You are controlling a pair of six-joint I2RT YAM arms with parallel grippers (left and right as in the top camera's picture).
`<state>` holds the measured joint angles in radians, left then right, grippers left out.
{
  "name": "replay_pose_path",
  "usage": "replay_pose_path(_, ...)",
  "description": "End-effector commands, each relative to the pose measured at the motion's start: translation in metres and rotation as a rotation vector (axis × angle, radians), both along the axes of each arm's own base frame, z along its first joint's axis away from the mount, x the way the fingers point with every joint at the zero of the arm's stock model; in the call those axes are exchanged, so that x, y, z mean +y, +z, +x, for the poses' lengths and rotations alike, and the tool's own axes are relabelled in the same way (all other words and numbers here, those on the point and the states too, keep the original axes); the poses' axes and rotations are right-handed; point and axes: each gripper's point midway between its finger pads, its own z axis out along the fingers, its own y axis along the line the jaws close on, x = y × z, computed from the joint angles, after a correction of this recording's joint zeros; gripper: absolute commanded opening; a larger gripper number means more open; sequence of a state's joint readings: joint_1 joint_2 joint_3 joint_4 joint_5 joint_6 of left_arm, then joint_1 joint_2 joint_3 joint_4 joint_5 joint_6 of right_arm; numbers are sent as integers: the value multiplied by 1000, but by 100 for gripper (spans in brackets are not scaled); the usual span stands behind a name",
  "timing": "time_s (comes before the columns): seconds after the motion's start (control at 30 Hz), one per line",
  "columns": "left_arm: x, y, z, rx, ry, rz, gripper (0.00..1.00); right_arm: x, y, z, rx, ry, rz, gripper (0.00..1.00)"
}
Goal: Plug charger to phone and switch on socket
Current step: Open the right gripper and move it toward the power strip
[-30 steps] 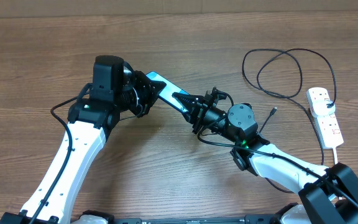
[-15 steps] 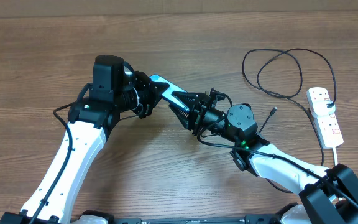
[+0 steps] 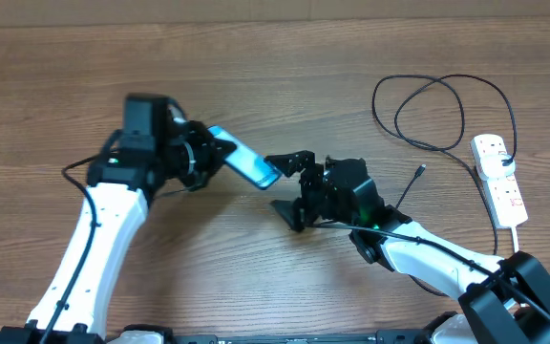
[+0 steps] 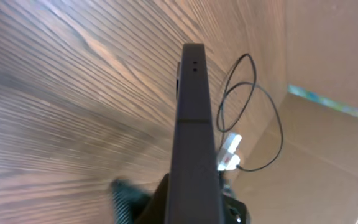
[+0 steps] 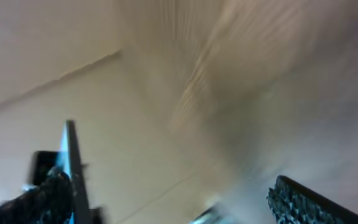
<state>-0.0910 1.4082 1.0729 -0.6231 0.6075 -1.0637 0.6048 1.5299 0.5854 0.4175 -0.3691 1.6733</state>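
Left fingers (image 3: 213, 151) clamp phone (image 3: 248, 165); right fingers (image 3: 292, 161) spread, empty, just beside phone end; charger (image 3: 374, 103) coiled beside socket (image 3: 500, 182).

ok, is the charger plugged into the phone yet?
Not plugged in. The charger tip lies on the table, well apart from the phone, which the left gripper holds.
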Motion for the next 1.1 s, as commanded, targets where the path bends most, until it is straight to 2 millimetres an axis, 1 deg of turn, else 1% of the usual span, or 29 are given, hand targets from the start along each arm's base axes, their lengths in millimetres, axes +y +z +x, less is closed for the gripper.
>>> replay_pose_path(0.0,-14,23,-9,-197,-283,-80,4,-24,-7,27,-496,93,-435,100)
replay_pose_path(0.07,-19,29,-18,-259,-383,-124,4,-26,-6,29,-621,167,-532,100)
replay_pose_path(0.1,-20,28,-22,-269,-415,-128,4,-28,-6,31,-670,196,-571,100)
replay_pose_path(0.2,-18,15,-35,-244,-472,-98,4,-37,-5,34,-722,231,-643,100)
replay_pose_path(0.3,-19,3,-47,-207,-527,-103,4,-63,-7,39,-629,215,-720,100)
replay_pose_path(0.4,-26,1,-53,-225,-591,-164,4,-109,-4,46,-477,148,-873,100)
replay_pose_path(0.5,-32,-3,-46,-237,-605,-244,4,-150,6,47,-342,101,-994,100)
replay_pose_path(0.57,-37,-6,-36,-256,-608,-314,4,-169,8,44,-265,95,-1022,100)
replay_pose_path(0.67,-43,-8,-22,-293,-613,-411,4,-192,3,44,-201,60,-1046,100)
replay_pose_path(0.77,-44,-18,-12,-270,-594,-442,4,-219,-5,50,-140,0,-1064,100)
replay_pose_path(0.8,-44,-22,-9,-260,-587,-446,4,-228,-7,52,-123,-20,-1067,97)
replay_pose_path(0.83,-45,-27,-6,-246,-579,-451,4,-242,-12,57,-103,-42,-1078,91)
replay_pose_path(0.9,-44,-31,-4,-232,-571,-454,4,-254,-20,62,-84,-49,-1094,84)
replay_pose_path(0.97,-44,-33,-3,-213,-559,-458,4,-262,-33,62,-51,-34,-1108,76)
replay_pose_path(1.0,-44,-34,-2,-203,-551,-451,4,-263,-40,60,-29,-22,-1112,73)
replay_pose_path(1.07,-42,-36,0,-173,-529,-450,4,-265,-54,57,12,-1,-1125,73)
